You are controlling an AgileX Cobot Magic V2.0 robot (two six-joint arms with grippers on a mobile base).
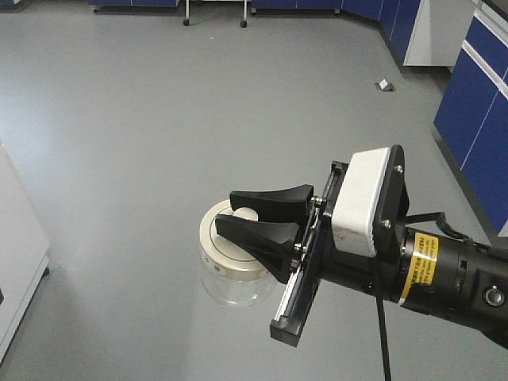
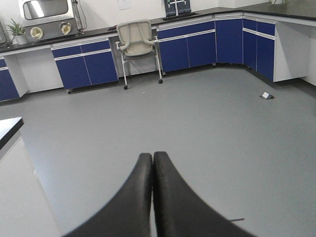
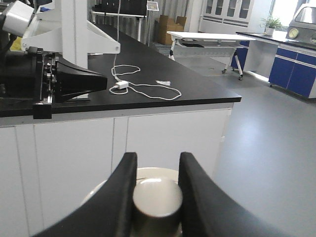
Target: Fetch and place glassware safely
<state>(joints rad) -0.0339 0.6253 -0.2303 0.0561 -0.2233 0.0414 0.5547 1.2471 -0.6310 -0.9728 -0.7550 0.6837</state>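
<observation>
Exterior front-facing view: the right gripper (image 1: 227,209) reaches in from the right edge, its two black fingers clamped on the central knob (image 1: 248,214) of the cream-white lid (image 1: 226,250). The glass jar (image 1: 232,290) hangs beneath it in the air, above the grey floor (image 1: 159,119). From the right wrist camera the fingers (image 3: 123,187) press against both sides of the knob, with the lid's rim showing just behind them. Left wrist view shows the left gripper (image 2: 152,160) with its fingers pressed together, holding nothing, also over the floor.
</observation>
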